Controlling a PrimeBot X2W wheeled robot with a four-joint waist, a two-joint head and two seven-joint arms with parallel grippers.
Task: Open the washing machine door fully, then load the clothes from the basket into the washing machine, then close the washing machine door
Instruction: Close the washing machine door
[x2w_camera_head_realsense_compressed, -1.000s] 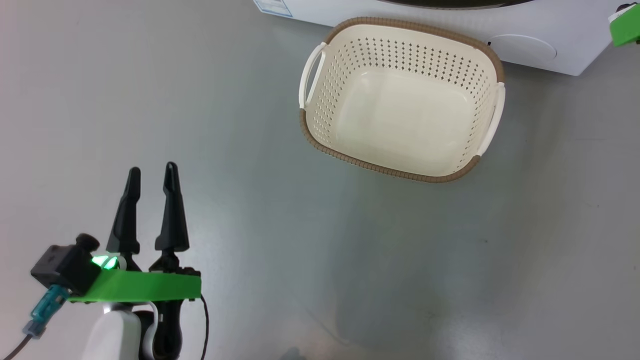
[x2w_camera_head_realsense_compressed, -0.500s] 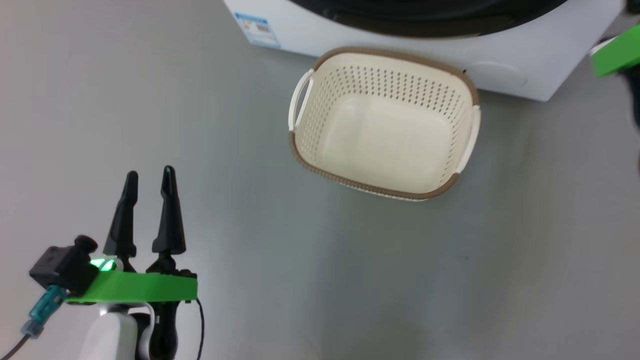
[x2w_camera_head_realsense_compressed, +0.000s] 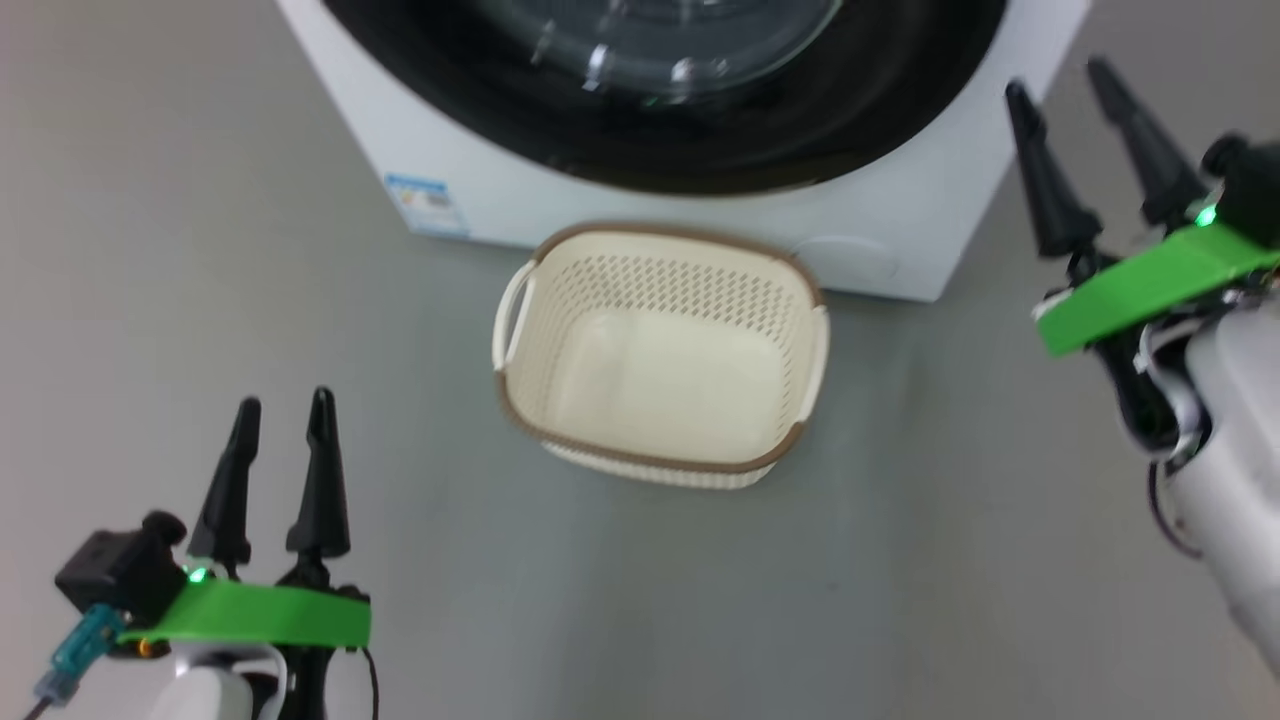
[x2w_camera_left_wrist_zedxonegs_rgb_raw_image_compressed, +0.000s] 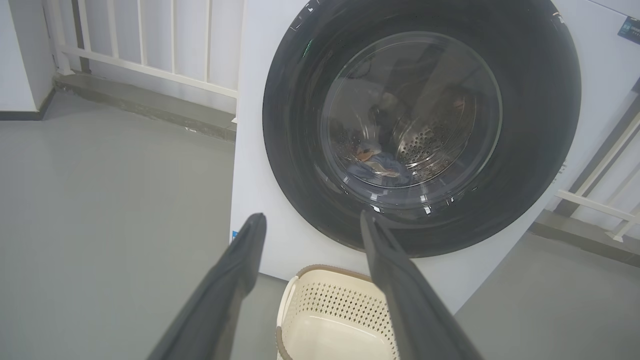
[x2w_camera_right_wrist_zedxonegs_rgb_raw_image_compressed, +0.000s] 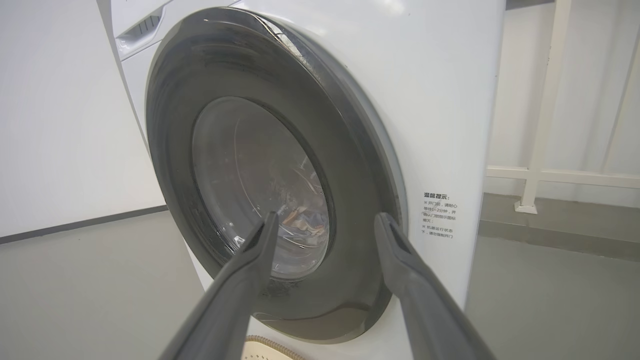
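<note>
Claws first: how do they stand?

Both are spread. The left claw (x2w_camera_head_realsense_compressed: 282, 402) has its two dark fingers parted with nothing between them. The right claw (x2w_camera_head_realsense_compressed: 1057, 78) is splayed just as wide and also grips nothing.

And the basket?

The basket (x2w_camera_head_realsense_compressed: 540, 430) sits on the grey floor (x2w_camera_head_realsense_compressed: 200, 250), ahead of the left claw's tips and off to their right, well apart from them. From the right claw it lies off to the left. Its far rim is just beside the foot of the washing machine (x2w_camera_head_realsense_compressed: 900, 250).

Where is the door?

The washing machine door (x2w_camera_left_wrist_zedxonegs_rgb_raw_image_compressed: 540, 125) is shut flush against the white front. It stands beyond the tips of both claws and apart from them. Along the right claw's fingers, the lower edge of the glass bowl shows between the two tips.

Clothes?

The clothes (x2w_camera_left_wrist_zedxonegs_rgb_raw_image_compressed: 375, 162) lie behind that glass, low in the steel drum (x2w_camera_left_wrist_zedxonegs_rgb_raw_image_compressed: 430, 145). They are a small blue heap with a touch of orange, ahead of the left claw and past its right fingertip.
</note>
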